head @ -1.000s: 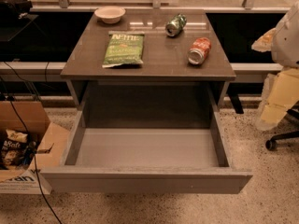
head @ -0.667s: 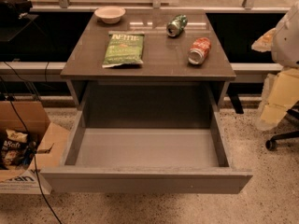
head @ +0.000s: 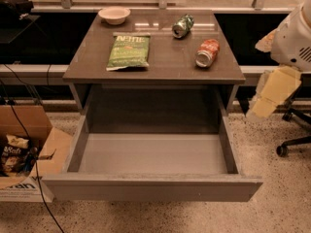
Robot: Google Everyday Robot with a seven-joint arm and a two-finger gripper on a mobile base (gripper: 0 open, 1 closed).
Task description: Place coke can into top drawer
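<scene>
Red coke can (head: pixel 206 53): 1; gripper (head: pixel 270 95) right.

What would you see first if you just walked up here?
The top drawer gapes wide open at the front, its grey inside bare. On the tabletop lie the red coke can, on its side at the right, a green can and a green chip bag. The gripper hangs at the far right, beside the table.

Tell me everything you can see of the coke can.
The coke can is small, red with white lettering and a silver top, metal by its look. It lies on its side on the cabinet top, right of centre, silver end facing the open top drawer, apart from the green can. Only the surface touches it; the gripper is off beyond the cabinet's right side.
</scene>
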